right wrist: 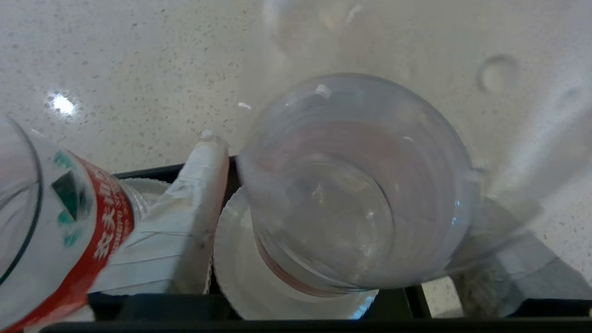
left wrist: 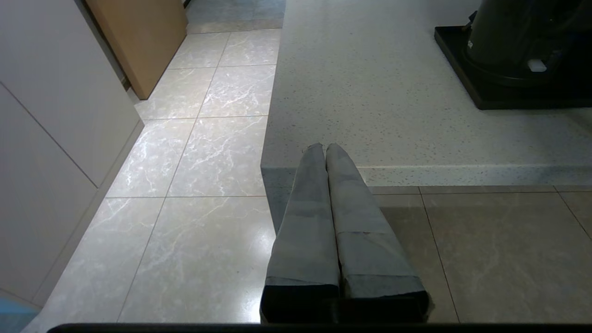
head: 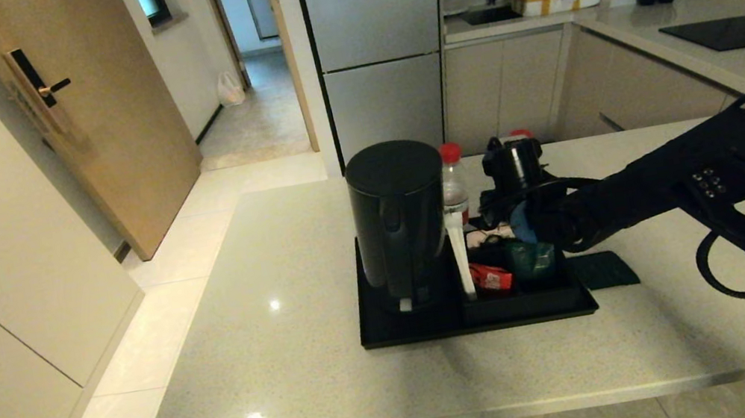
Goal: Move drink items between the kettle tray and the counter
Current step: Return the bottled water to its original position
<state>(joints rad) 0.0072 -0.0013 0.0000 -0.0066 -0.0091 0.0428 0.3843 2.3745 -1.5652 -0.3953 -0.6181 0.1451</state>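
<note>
Where arm blocks view, second bottle (head: 519,134) mostly hidden.

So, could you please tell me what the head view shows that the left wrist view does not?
Only the head view shows the right gripper reaching over the tray's back, a red-capped water bottle and a dark green packet on the counter. Only the left wrist view shows the shut left gripper off the counter's edge. Both show the kettle, tray and counter.
</note>
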